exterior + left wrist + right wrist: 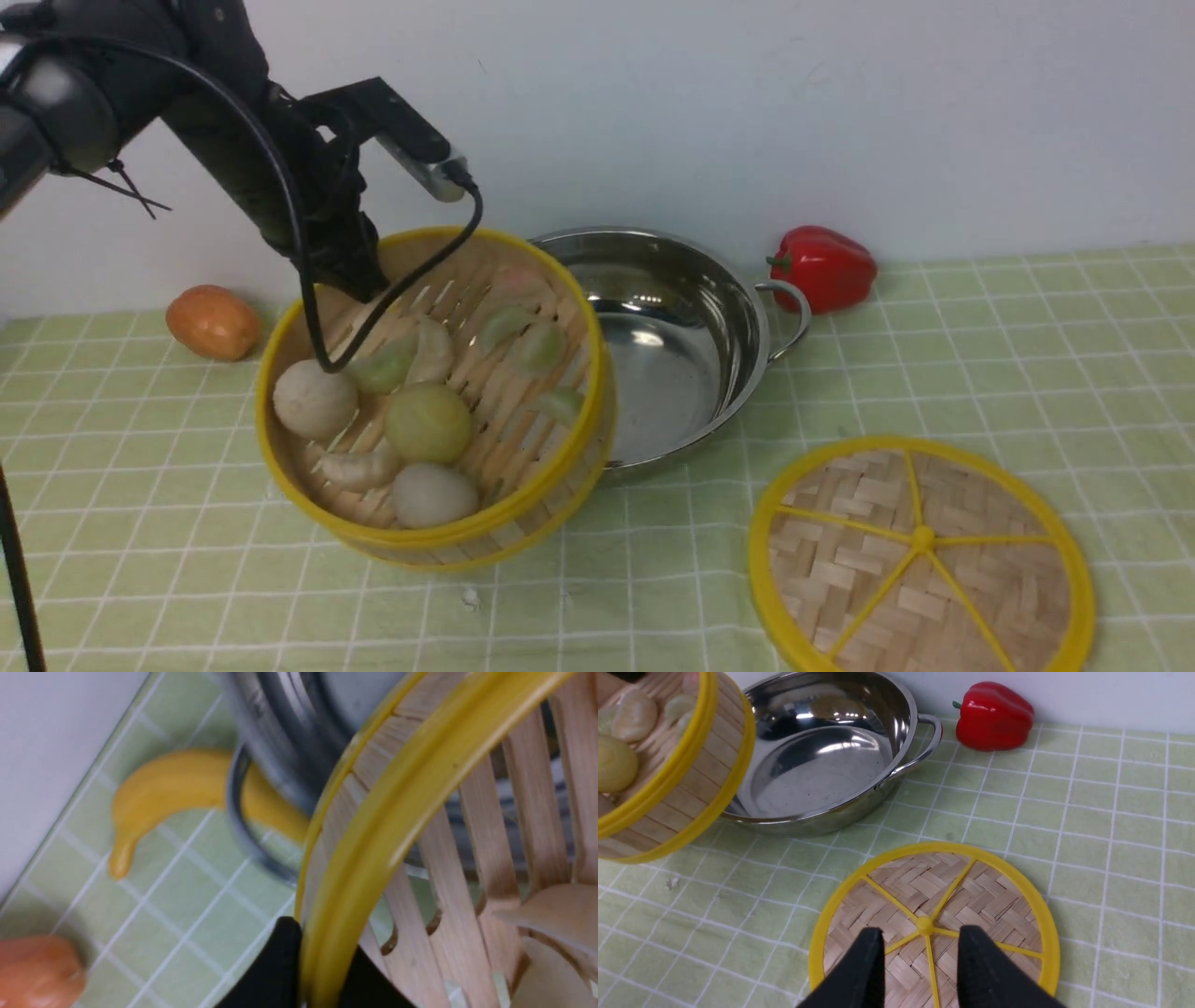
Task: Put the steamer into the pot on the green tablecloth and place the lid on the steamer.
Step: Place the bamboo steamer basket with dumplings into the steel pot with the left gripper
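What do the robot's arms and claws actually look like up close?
The left arm is black, with a glossy rounded joint, a loose black cable looping down and a small silvery camera box on a bracket. Both the left gripper and right gripper end in two plain black tapered fingers. No markings show.

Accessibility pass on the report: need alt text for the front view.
The left gripper grips the far rim of the steamer, holding it tilted, overlapping the left side of the empty pot on the green tablecloth. The lid lies flat at front right; a red pepper sits by the wall.
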